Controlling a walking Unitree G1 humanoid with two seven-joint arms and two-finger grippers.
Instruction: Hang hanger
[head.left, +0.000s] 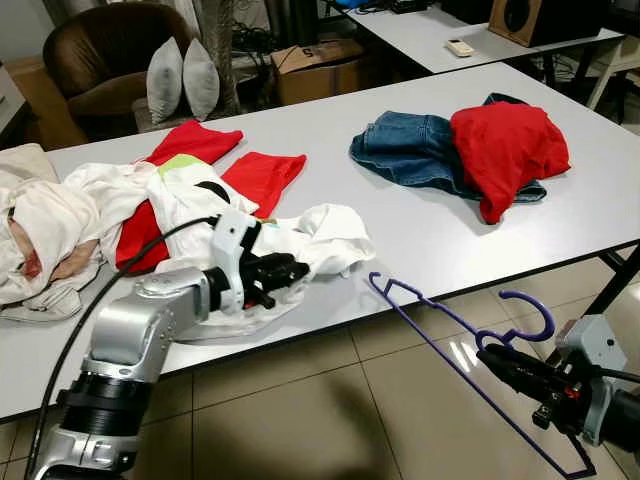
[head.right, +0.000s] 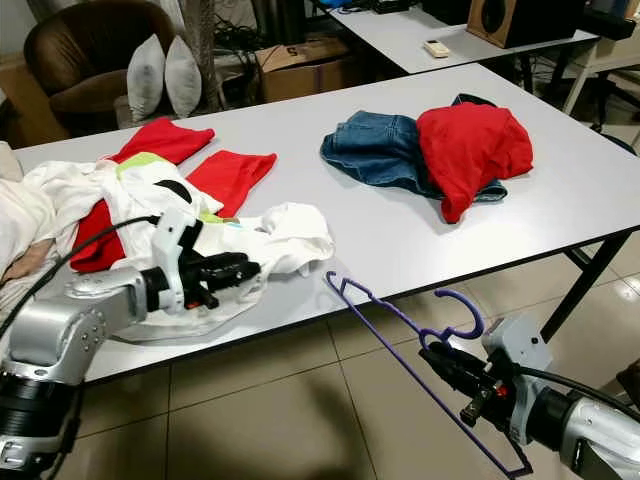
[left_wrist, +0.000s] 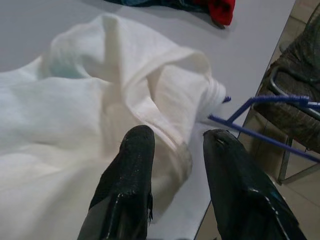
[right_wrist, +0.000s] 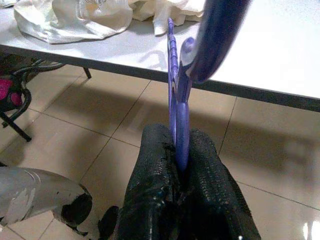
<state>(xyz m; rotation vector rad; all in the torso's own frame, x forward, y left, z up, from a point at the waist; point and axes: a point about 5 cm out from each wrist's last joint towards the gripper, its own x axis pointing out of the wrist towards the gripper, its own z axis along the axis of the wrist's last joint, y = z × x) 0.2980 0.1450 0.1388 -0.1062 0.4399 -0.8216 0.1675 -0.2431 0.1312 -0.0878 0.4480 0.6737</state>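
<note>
A purple plastic hanger (head.left: 437, 325) hangs in the air off the table's front edge, its hook (head.left: 527, 311) pointing up. My right gripper (right_wrist: 177, 150) is shut on the hanger's neck below the hook, at about table height over the tiled floor. A white garment (head.left: 318, 232) lies crumpled on the white table (head.left: 330, 110) near its front edge. My left gripper (head.left: 288, 272) rests on this garment. Its fingers (left_wrist: 131, 170) stand open, with a fold of the white cloth (left_wrist: 100, 100) lying between them. The hanger's far tip (left_wrist: 260, 100) sits just past the garment's edge.
Blue jeans (head.left: 408, 150) and a red garment (head.left: 506, 145) lie on the table's right part. Red clothes (head.left: 262, 176) and a cream pile (head.left: 40, 220) lie at the left. A brown armchair (head.left: 100, 50), a cardboard box (head.left: 315, 65) and a second table (head.left: 430, 35) stand behind.
</note>
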